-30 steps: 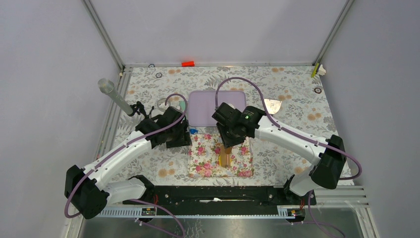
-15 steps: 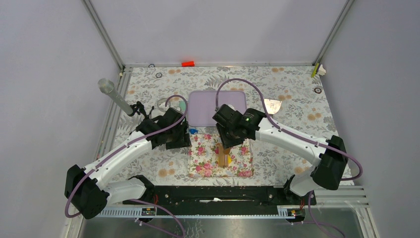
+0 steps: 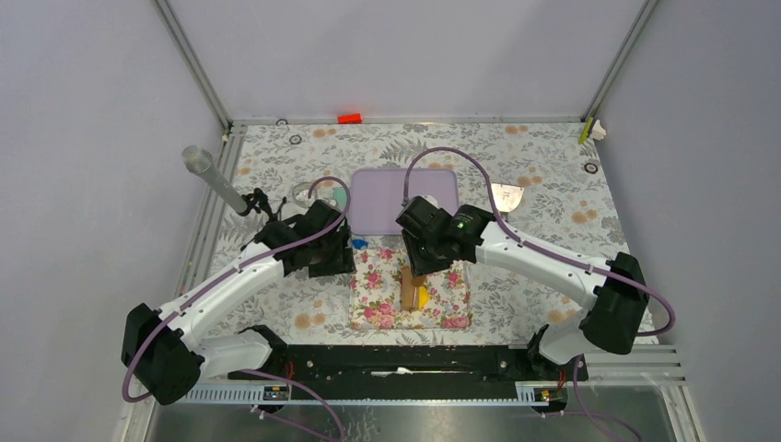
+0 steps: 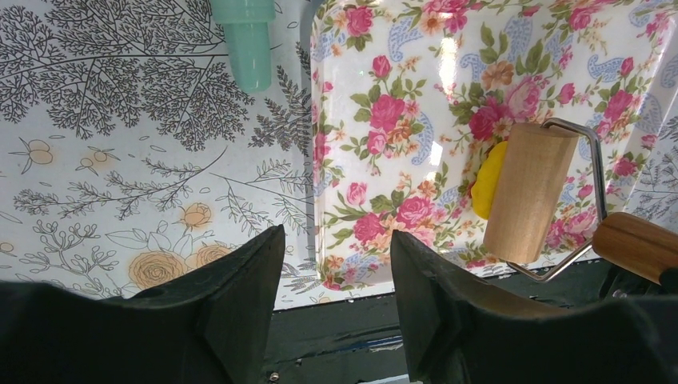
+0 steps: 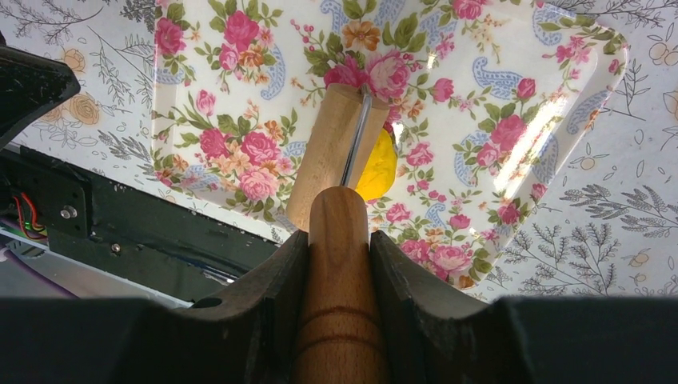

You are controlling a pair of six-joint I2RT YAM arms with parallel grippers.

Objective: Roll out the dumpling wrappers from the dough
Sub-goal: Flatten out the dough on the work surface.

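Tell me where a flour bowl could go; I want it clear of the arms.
Bare tablecloth runs behind the purple mat and right of the metal piece; the floral tray's left half is bare. Crowded: the middle, where the right gripper holds the roller at the dough, the left gripper open alongside.

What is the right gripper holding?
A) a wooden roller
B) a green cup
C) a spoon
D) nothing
A: the right gripper is shut around the handle of the wooden roller, whose drum sits against the yellow dough on the flowery tray.
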